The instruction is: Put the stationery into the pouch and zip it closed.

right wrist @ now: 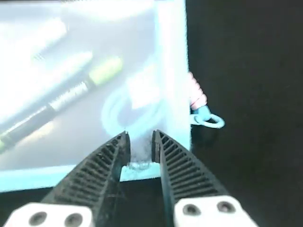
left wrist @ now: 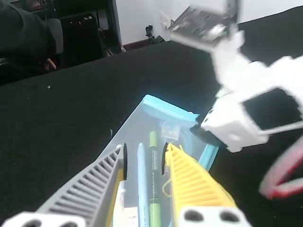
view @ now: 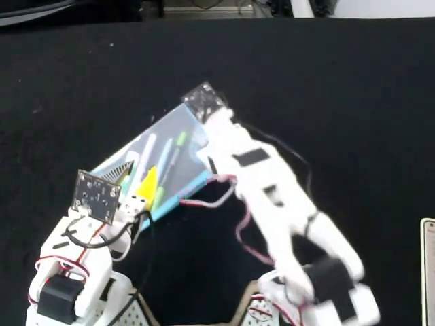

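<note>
Translucent plastic with a blue rim, the pouch [view: 170, 136] lies flat on the black table [view: 326, 75] with the stationery inside it: a green pen [left wrist: 153, 156] and a pale blue pen [left wrist: 140, 175] lie slantwise, at an angle to its long sides. From my left gripper [left wrist: 144, 153] the pouch stretches ahead and off to the right, its long axis aslant to the jaws. They stand apart over the plastic, with both pens showing between them. At the end far from that hand sits my right gripper [right wrist: 139, 138], its black jaws drawn almost together at a corner of the pouch's blue rim; I judge it is holding nothing. Just beside those jaws, off the pouch's short edge, a small blue ring pull [right wrist: 208, 121] lies on the table. I reckon the filling is done and only the zipping is left. The right hand is much the nearer to that ring, so the pull should be its job, with the left pinning the pouch against the drag.
</note>
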